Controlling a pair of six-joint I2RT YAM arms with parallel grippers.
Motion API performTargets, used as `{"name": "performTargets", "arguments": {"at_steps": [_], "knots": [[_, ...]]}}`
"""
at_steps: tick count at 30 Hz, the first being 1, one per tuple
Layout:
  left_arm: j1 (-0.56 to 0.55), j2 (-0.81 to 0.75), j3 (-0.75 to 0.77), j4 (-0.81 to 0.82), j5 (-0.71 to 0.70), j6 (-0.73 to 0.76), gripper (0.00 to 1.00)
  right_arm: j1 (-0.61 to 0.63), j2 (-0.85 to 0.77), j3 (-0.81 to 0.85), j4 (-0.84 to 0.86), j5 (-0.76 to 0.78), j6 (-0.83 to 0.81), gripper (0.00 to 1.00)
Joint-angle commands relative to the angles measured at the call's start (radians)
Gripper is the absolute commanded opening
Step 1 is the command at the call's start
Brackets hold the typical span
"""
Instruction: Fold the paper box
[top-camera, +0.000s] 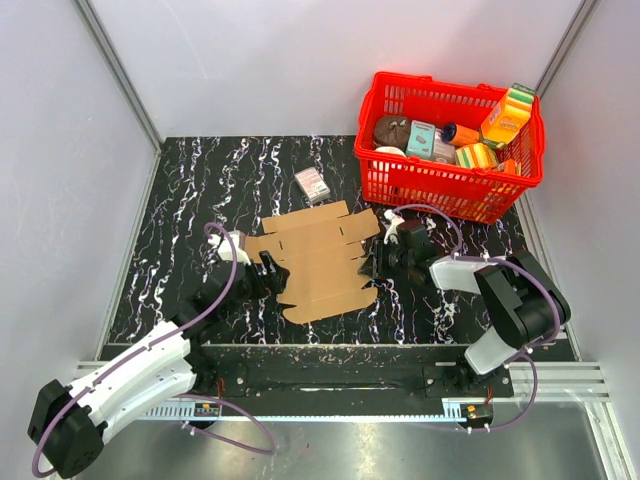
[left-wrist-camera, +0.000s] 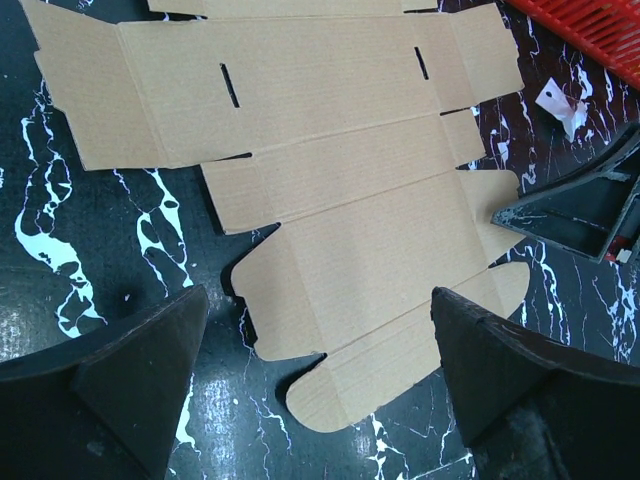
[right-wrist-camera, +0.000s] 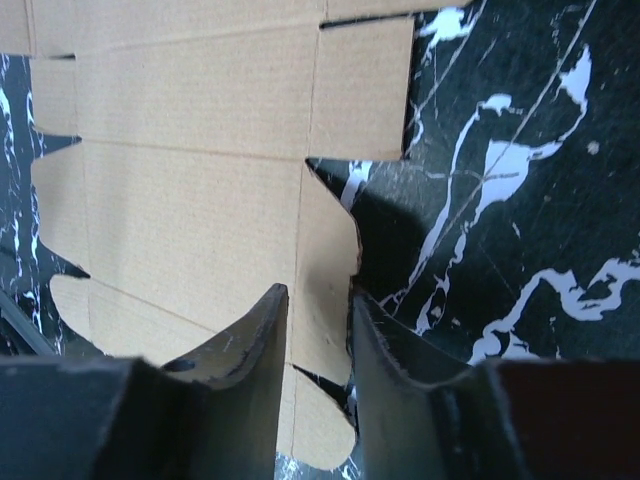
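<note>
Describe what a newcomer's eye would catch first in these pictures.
A red basket of colourful groceries stands at the far right corner. At centre the paper box lies flat, unfolded, on the black marbled table, the left claw wide open at its left edge, the right claw over a right-edge flap.

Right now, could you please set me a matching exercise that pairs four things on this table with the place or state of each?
Things
1. paper box
2. red basket
3. small white-and-pink carton
4. left pincer

Place or state
A. jaws wide open at the cardboard's left edge
B. far right of the table, filled with grocery packs
C. flat and unfolded, mid-table
D. lying alone just beyond the cardboard's far edge

Pairs: 1-C, 2-B, 3-D, 4-A
</note>
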Motion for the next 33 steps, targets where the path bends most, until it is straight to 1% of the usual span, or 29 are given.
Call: {"name": "performTargets", "arguments": {"at_steps": [1,4,6,10,13,14,16,17,20,24,25,28,33], "knots": [[-0.005,0.004,0.010,0.035,0.024,-0.003,0.99,0.005,-0.055,-0.021,-0.026,-0.029,-0.004,0.34],[-0.007,-0.005,0.004,0.037,0.024,-0.010,0.99,0.005,-0.063,-0.018,-0.040,-0.037,0.002,0.29],[-0.007,-0.009,0.001,0.038,0.022,-0.014,0.99,0.006,-0.067,-0.018,-0.040,-0.051,0.005,0.28],[-0.007,-0.020,-0.007,0.037,0.022,-0.016,0.99,0.005,-0.079,-0.028,-0.045,-0.054,0.017,0.16],[-0.007,-0.025,-0.008,0.034,0.024,-0.019,0.99,0.005,-0.104,-0.038,-0.057,-0.054,0.055,0.12],[-0.007,-0.028,-0.008,0.034,0.025,-0.020,0.99,0.005,-0.113,-0.043,-0.060,-0.058,0.065,0.08],[-0.007,-0.032,-0.008,0.031,0.027,-0.022,0.99,0.005,-0.147,-0.057,-0.077,-0.060,0.086,0.05],[-0.007,-0.036,-0.007,0.028,0.027,-0.025,0.99,0.005,-0.162,-0.057,-0.095,-0.037,0.092,0.03],[-0.007,-0.046,0.001,0.019,0.025,-0.028,0.99,0.005,-0.240,-0.058,-0.164,-0.013,0.115,0.00],[-0.007,-0.059,0.016,-0.001,0.022,-0.031,0.99,0.005,-0.346,-0.041,-0.258,0.003,0.167,0.00],[-0.007,-0.062,0.027,-0.012,0.021,-0.034,0.99,0.005,-0.395,-0.035,-0.326,0.020,0.198,0.00],[-0.007,-0.071,0.042,-0.035,0.018,-0.040,0.99,0.006,-0.498,-0.038,-0.390,0.075,0.282,0.00],[-0.007,-0.094,0.064,-0.069,0.007,-0.063,0.99,0.019,-0.599,-0.041,-0.439,0.122,0.430,0.00]]}}
